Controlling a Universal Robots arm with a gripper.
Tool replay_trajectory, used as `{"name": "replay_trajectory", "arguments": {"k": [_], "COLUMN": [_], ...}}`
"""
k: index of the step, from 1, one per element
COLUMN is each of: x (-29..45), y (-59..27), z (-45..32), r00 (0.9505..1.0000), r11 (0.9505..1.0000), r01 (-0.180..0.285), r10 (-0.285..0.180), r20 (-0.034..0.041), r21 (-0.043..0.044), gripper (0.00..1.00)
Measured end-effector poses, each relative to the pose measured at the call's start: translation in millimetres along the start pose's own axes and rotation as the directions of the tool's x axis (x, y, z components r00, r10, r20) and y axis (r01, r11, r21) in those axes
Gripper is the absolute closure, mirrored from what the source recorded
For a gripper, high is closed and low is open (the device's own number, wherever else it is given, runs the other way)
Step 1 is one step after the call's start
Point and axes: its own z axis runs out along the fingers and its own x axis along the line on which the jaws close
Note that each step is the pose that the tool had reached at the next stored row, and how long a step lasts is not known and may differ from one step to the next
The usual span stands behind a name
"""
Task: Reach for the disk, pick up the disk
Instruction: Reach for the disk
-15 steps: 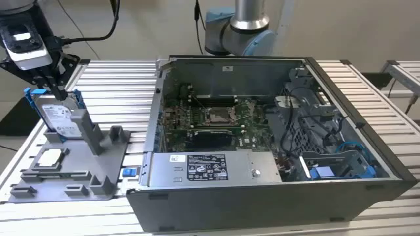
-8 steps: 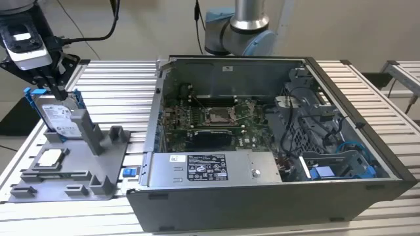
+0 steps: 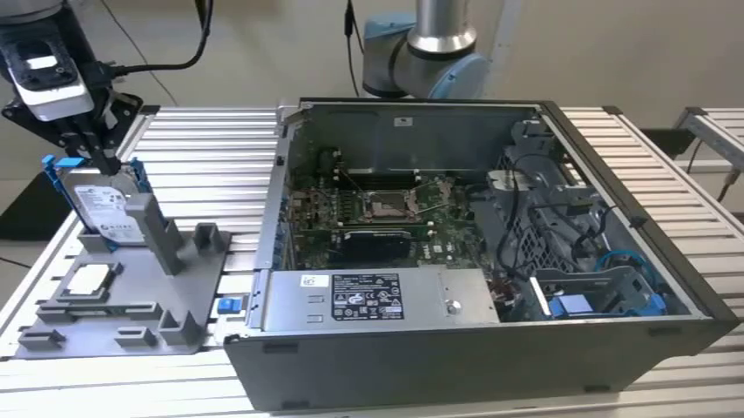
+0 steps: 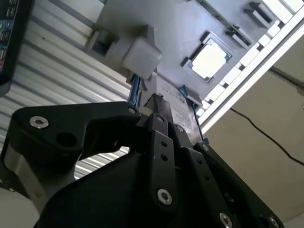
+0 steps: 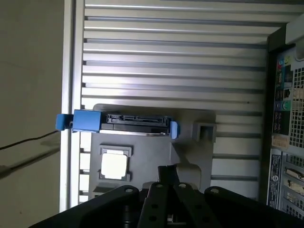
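Observation:
The disk (image 3: 103, 205), silver-grey with a white label and blue rails, stands upright in a grey holder (image 3: 174, 292) at the exterior view's left. My gripper (image 3: 99, 157) hangs straight above it, its tip down at the disk's top edge. In the second wrist view the gripper (image 4: 159, 107) meets the disk (image 4: 175, 108) between its blue rails. In the first wrist view the disk (image 5: 135, 124) is seen edge-on, connector up, beyond the gripper (image 5: 168, 173).
A small square silver chip (image 3: 91, 279) lies on the holder in front of the disk. An open computer case (image 3: 465, 348) takes up the middle and right of the ribbed metal table (image 3: 221, 139). The arm's base (image 3: 424, 61) stands behind the case.

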Motion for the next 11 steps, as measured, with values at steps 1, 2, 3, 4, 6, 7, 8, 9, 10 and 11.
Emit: {"name": "replay_trajectory", "arguments": {"k": [1,2,3,4,6,7,8,9,10,11], "x": [2.0,4.6,8.0,11.7,19.4,23.6,27.4,31.4,35.3,39.7], "y": [3.3,6.3,8.7,10.8,14.9,17.0,19.1,21.3,23.3,25.0], "z": [0.2,0.4,0.4,0.4,0.7,0.8,0.9,1.1,1.1,1.3], "r00": [1.0000,1.0000,1.0000,1.0000,1.0000,1.0000,1.0000,1.0000,1.0000,1.0000], "r11": [1.0000,1.0000,1.0000,1.0000,1.0000,1.0000,1.0000,1.0000,1.0000,1.0000], "r01": [0.000,0.000,0.000,0.000,0.000,0.000,0.000,0.000,0.000,0.000], "r10": [0.000,0.000,0.000,0.000,0.000,0.000,0.000,0.000,0.000,0.000], "r20": [0.0001,0.0001,0.0000,-0.0001,0.0001,0.0000,0.0000,0.0000,0.0000,0.0001], "r21": [-0.0001,-0.0001,-0.0001,0.0000,-0.0001,-0.0001,0.0000,-0.0001,-0.0001,-0.0001], "gripper": [1.00,1.00,1.00,1.00,1.00,1.00,1.00,1.00,1.00,1.00]}}
